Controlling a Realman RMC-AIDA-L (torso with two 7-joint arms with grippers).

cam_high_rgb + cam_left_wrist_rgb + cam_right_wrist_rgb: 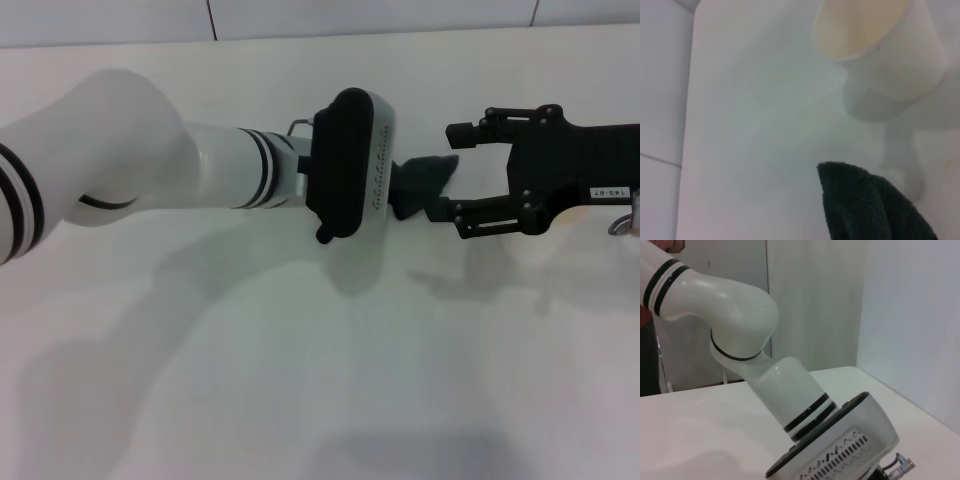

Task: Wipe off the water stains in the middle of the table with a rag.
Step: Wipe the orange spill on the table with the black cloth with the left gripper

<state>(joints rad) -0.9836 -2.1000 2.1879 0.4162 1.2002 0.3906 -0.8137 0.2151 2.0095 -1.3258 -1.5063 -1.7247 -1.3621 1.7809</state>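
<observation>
The dark rag (pixel 420 182) sticks out from the front end of my left arm's wrist (pixel 350 165) over the middle of the white table (pixel 300 380). My left gripper itself is hidden behind that wrist housing. In the left wrist view the rag (pixel 865 205) shows close up above the table (pixel 750 125). My right gripper (pixel 455 172) comes in from the right and is open, its two black fingers (pixel 470 130) spread on either side of the rag's tip. The water stains are hidden or out of view.
A white cup (pixel 890 50) with an amber inside shows in the left wrist view, beyond the rag. The table's far edge (pixel 300 35) meets a tiled wall. The right wrist view shows my left arm (pixel 750 340) over the table.
</observation>
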